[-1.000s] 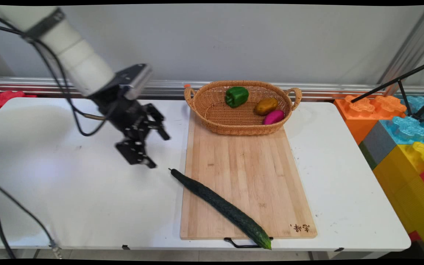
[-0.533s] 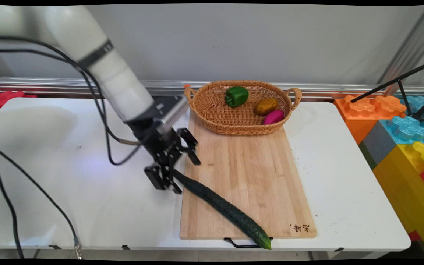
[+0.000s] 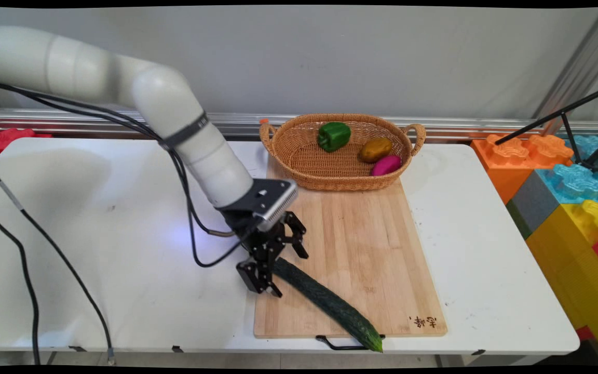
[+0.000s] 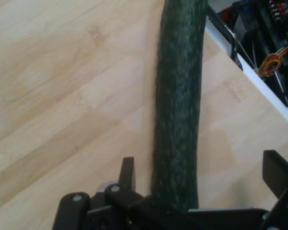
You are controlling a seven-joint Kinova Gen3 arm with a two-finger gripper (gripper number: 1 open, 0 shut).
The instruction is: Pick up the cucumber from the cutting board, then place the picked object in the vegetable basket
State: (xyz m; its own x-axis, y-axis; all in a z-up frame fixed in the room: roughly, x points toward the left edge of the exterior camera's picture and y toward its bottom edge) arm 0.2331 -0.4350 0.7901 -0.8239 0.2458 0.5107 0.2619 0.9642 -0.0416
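Note:
A long dark green cucumber (image 3: 330, 304) lies slantwise across the near left part of a wooden cutting board (image 3: 361, 234), its lower end jutting past the board's front edge. My gripper (image 3: 283, 270) is open and low over the cucumber's upper left end, one finger on either side. In the hand view the cucumber (image 4: 180, 96) runs up from between the fingers (image 4: 127, 172), with the gripper (image 4: 202, 167) straddling it and the board (image 4: 62, 96) beneath. No finger visibly touches it.
A wicker basket (image 3: 330, 182) stands at the board's far end, holding a green pepper (image 3: 334, 136), a brown vegetable (image 3: 375, 149) and a magenta one (image 3: 386, 165). Big coloured blocks (image 3: 563, 197) and black tripod legs (image 3: 563, 111) stand off the table's right edge. Black cables (image 3: 29, 280) hang at left.
The arm has swung right and down from the bare table left of the board, bringing the open gripper over the cucumber's upper end. The cucumber has stayed put.

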